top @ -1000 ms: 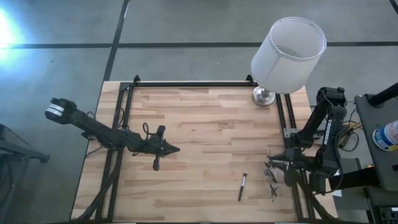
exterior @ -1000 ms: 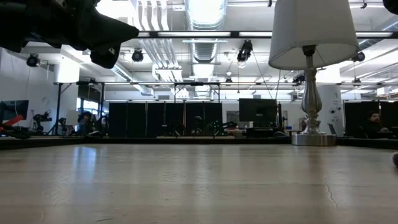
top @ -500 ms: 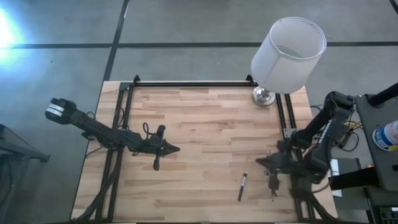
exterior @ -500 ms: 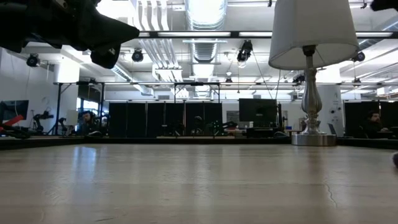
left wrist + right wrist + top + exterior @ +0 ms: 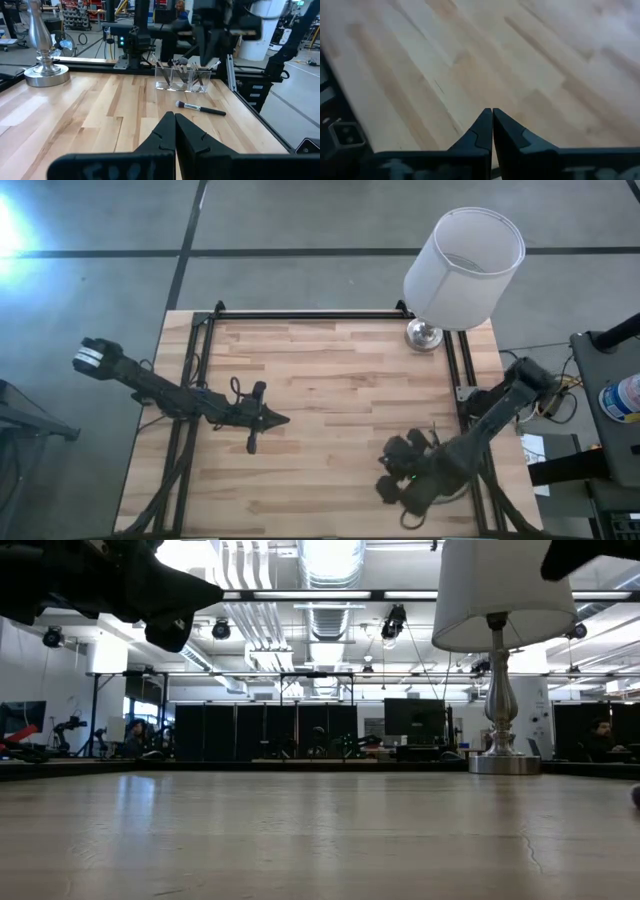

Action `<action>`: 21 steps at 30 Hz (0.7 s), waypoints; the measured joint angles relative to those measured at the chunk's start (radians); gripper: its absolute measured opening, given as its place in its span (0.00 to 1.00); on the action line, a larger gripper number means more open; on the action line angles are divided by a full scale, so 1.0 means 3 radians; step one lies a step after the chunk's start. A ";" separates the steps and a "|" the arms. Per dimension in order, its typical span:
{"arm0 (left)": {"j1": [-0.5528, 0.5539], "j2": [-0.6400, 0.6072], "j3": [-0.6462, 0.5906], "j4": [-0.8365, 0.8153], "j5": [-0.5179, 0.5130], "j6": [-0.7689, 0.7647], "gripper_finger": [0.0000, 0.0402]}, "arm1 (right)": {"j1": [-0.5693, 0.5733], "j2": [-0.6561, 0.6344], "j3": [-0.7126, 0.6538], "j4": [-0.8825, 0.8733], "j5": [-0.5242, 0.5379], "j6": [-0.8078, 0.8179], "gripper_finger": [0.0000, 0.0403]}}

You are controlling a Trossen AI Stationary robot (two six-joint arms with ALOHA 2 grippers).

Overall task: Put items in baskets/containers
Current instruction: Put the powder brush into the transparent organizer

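In the left wrist view a small clear container (image 5: 182, 80) stands near the table's right edge, with several thin brushes upright in it. One brush (image 5: 200, 107) with a dark handle and a pale tip lies flat on the wood in front of it. My right gripper (image 5: 492, 117) is shut and empty over bare wood; it hovers at the near right (image 5: 388, 488), and its arm hides brush and container from above. My left gripper (image 5: 280, 419) waits shut at the left, level above the table.
A lamp with a big white shade (image 5: 463, 265) stands on its silver base (image 5: 424, 335) at the far right corner. Black frame rails (image 5: 300, 315) run along the table's far and side edges. Bare wood (image 5: 330, 390) lies between the two arms.
My right gripper has swung from the table's right edge beside the container toward the left and the near edge, rising and turning as it went, and now covers the lying brush in the high view. The brush and the container have stayed put.
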State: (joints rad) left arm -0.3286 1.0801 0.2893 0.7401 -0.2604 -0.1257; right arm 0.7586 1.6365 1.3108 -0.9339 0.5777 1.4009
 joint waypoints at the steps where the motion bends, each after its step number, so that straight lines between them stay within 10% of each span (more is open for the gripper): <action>1: 0.0000 0.0000 0.0000 -0.0004 0.0000 -0.0001 0.00 | 0.0000 0.0132 0.0109 -0.0090 -0.0036 0.0162 0.02; 12: 0.0000 0.0000 0.0000 -0.0199 0.0001 -0.0108 0.00 | 0.0014 0.0976 0.0796 -0.0548 -0.1049 0.1293 0.12; 21: 0.0000 0.0000 0.0000 -0.0204 0.0001 -0.0107 0.00 | -0.0178 0.1011 0.0752 -0.1126 -0.1151 0.1231 0.30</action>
State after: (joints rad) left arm -0.3286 1.0801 0.2893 0.6788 -0.2600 -0.1577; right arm 0.7051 1.9397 1.5366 -1.2716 0.2325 1.7702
